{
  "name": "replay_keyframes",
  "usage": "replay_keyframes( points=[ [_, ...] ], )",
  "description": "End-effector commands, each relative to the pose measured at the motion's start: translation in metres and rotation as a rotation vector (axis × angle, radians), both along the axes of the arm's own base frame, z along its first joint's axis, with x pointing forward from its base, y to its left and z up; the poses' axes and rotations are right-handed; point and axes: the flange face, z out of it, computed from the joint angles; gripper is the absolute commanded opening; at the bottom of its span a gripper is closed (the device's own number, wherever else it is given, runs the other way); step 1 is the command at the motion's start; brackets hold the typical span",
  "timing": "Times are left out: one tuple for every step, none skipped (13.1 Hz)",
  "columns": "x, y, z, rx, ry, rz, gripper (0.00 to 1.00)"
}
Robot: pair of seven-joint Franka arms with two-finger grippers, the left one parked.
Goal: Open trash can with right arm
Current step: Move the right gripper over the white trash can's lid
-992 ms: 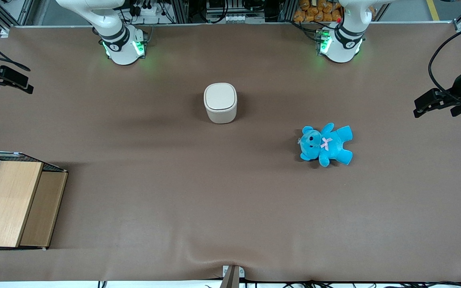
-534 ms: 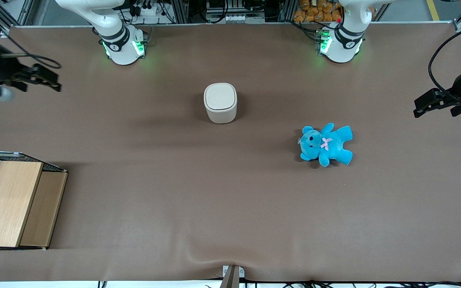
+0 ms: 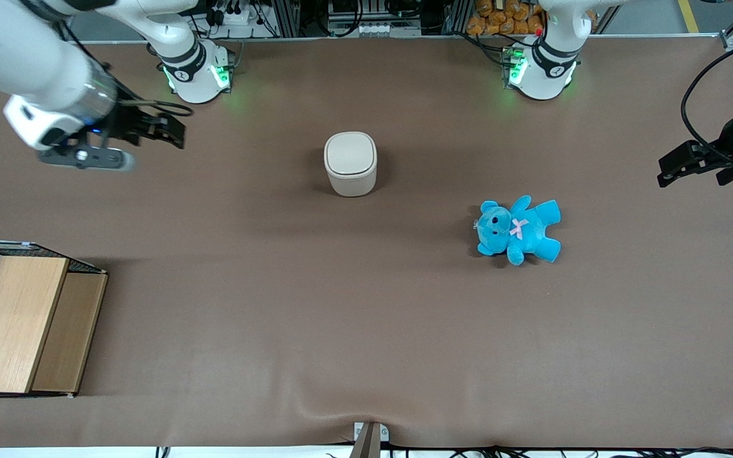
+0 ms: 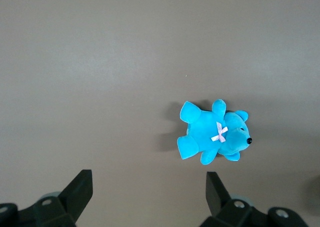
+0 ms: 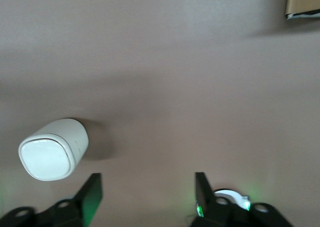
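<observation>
The trash can [image 3: 350, 163] is a small cream-white bin standing upright mid-table with its flat lid down; it also shows in the right wrist view [image 5: 54, 149]. My right arm [image 3: 29, 70] reaches in from the working arm's end of the table. Its black gripper [image 3: 172, 133] hangs above the brown mat, well short of the trash can and apart from it. In the wrist view the gripper [image 5: 148, 187] is open, with only bare mat between its fingers.
A blue teddy [image 3: 518, 230] lies nearer the front camera than the trash can, toward the parked arm's end. A wooden box with wire mesh [image 3: 20, 321] stands at the working arm's end near the front edge. The right arm's base [image 3: 195, 73] stands at the table's end.
The right arm has swung in from the table's end toward the trash can, bringing the gripper much closer to it. The trash can and teddy have not moved.
</observation>
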Motion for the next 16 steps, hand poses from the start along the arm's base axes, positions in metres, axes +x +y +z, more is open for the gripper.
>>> replay_keyframes(
  points=[
    [-0.011,0.050,-0.012,-0.015,0.017,-0.035,0.21],
    [-0.016,0.069,-0.021,-0.017,0.031,-0.025,0.21],
    [-0.023,0.087,-0.033,-0.004,0.040,-0.027,0.11],
    [-0.028,0.101,-0.043,0.010,0.034,-0.052,0.01],
    [-0.034,0.114,-0.053,0.012,0.031,-0.040,0.00],
    [-0.042,0.128,-0.065,0.017,0.018,-0.024,0.00],
    [-0.050,0.143,-0.079,0.018,0.006,-0.033,0.00],
    [-0.057,0.155,-0.090,0.022,-0.012,-0.058,0.00],
    [-0.065,0.170,-0.101,0.031,-0.025,-0.050,0.00],
    [-0.070,0.178,-0.116,0.034,-0.027,-0.060,0.00],
    [-0.077,0.189,-0.131,0.032,-0.028,-0.091,0.00],
    [-0.085,0.200,-0.141,0.034,-0.035,-0.101,0.00],
    [-0.092,0.209,-0.152,0.038,-0.044,-0.103,0.00],
    [-0.094,0.211,-0.162,0.044,-0.052,-0.108,0.00],
    [-0.095,0.213,-0.172,0.047,-0.051,-0.107,0.00],
    [-0.102,0.221,-0.181,0.043,-0.049,-0.095,0.00]
  ],
)
